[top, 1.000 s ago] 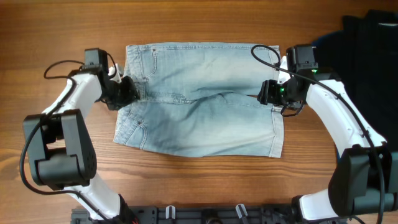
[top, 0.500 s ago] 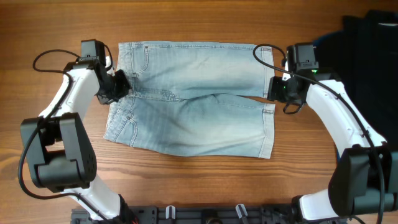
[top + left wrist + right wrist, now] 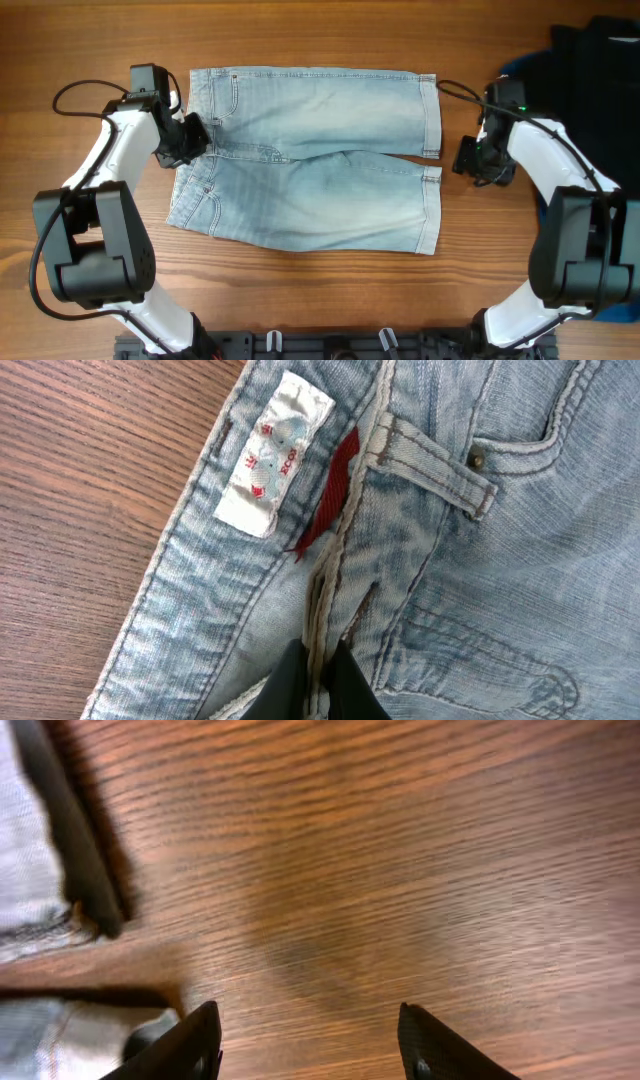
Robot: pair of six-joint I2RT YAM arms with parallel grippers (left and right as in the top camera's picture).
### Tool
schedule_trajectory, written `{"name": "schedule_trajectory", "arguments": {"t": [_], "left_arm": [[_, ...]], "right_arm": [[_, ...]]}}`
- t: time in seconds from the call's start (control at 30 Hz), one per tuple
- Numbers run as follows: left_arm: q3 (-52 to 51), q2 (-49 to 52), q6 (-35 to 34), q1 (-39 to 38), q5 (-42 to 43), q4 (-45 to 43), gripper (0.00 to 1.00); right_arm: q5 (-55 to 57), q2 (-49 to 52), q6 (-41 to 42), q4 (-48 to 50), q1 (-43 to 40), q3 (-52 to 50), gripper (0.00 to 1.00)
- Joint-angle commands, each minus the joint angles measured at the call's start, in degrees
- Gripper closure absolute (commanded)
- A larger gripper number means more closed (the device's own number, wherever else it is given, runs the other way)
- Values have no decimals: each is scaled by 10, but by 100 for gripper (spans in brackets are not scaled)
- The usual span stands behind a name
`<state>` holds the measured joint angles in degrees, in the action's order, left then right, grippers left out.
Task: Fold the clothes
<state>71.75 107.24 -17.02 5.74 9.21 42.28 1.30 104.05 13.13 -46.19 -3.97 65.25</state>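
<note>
- Grip first: our left end effector (image 3: 192,140) is clamped on the waistband (image 3: 190,600) of the denim shorts (image 3: 310,170). Our right end effector (image 3: 470,158) stands part open and empty over bare desk (image 3: 400,870), just beside the leg hems (image 3: 432,120).
- Shorts lie spread flat on the desk.
- We judge the denim soft, fairly heavy and not slippery; the thick hems and waistband should give the surest hold.

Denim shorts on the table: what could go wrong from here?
1. Only the left gripper holds the denim shorts, pinching the waistband; a pull from it alone may skew them.
2. The right gripper is open over bare table, beside the leg hems; a careless regrasp may wrinkle them.
3. Its arm is close to the dark garments and may snag them.
</note>
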Motion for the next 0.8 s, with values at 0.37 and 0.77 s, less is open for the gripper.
{"name": "schedule_trajectory", "arguments": {"t": [0.37,0.77], "left_arm": [[5,-14,-1,2,-16,2,93],[5,-14,-1,2,-16,2,92]], "right_arm": [[-78,7,-12,-5,4,-29,41],[-114,7,-70,52,4,-62,36]]}}
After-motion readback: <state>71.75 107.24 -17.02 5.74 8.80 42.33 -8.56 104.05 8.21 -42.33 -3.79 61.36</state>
